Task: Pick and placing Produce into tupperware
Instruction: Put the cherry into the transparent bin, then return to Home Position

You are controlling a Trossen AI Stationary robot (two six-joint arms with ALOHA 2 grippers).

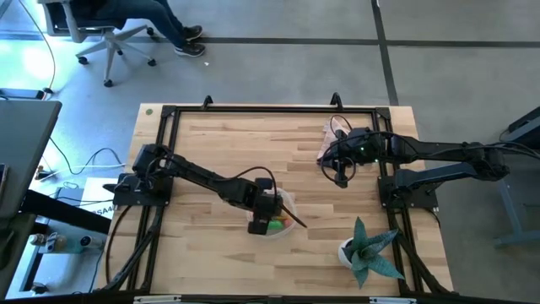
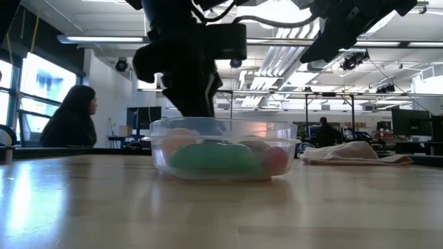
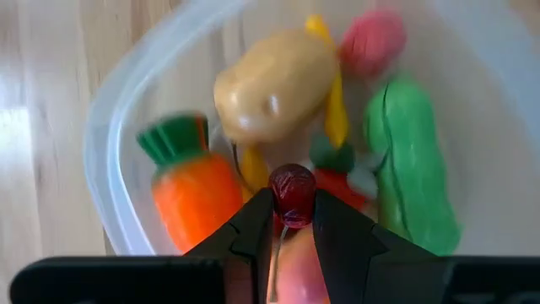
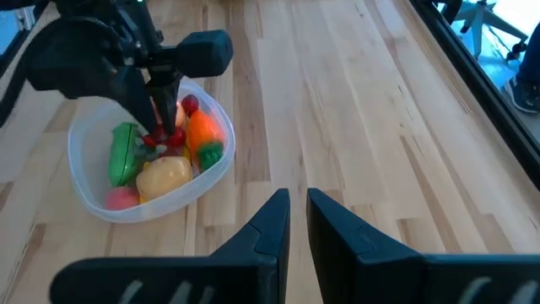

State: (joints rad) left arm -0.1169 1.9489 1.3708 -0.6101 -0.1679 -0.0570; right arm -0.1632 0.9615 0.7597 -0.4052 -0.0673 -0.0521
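Note:
The clear tupperware (image 4: 84,196) stands on the wooden table near its middle and shows again in the low view (image 2: 225,149). In it lie an orange carrot (image 3: 192,190), a tan ball (image 3: 274,89), a green pod (image 3: 409,169), a pink ball (image 3: 371,38) and yellow sticks (image 3: 336,110). My left gripper (image 3: 293,221) reaches down into the tupperware, shut on a small dark red berry (image 3: 292,191). My right gripper (image 4: 297,211) hangs shut and empty above the table's right part, away from the tupperware. My left gripper pinches the dark red berry (image 3: 292,203) between its two fingertips (image 3: 257,226). The fingers come from above, slanting steeply down into the tupperware. The berry sticks out past the tips, just above the produce lying inside; whether it touches them I cannot tell.
A pink cloth (image 1: 329,139) lies at the far right of the table, under the right arm. A teal spiky plant in a white pot (image 1: 367,249) stands at the near right. A black frame (image 1: 253,110) runs round the table. A person sits beyond the far edge.

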